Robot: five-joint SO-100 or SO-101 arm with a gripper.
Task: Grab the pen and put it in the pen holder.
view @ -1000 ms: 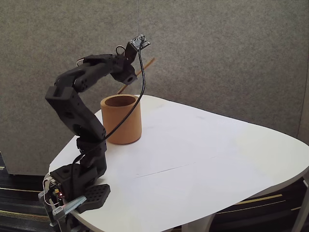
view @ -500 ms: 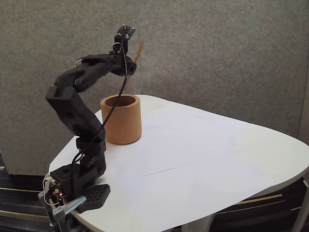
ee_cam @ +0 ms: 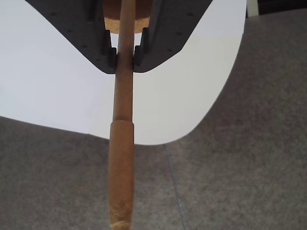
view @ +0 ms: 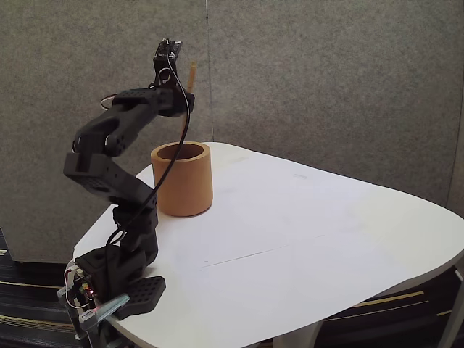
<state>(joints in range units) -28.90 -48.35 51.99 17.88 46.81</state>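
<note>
While the claw pinches the pen, fixed view reveals the pen holder.

Even, soft light; both views sharp, white table bright without glare.

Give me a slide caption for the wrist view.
Tool shut on the pen, with the pen holder and white table below.

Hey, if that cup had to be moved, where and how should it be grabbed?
Probably by the rim: the pen holder looks too wide to straddle, but it stands upright and open-topped, so the hand could come from above and pinch one thick wall.
</note>
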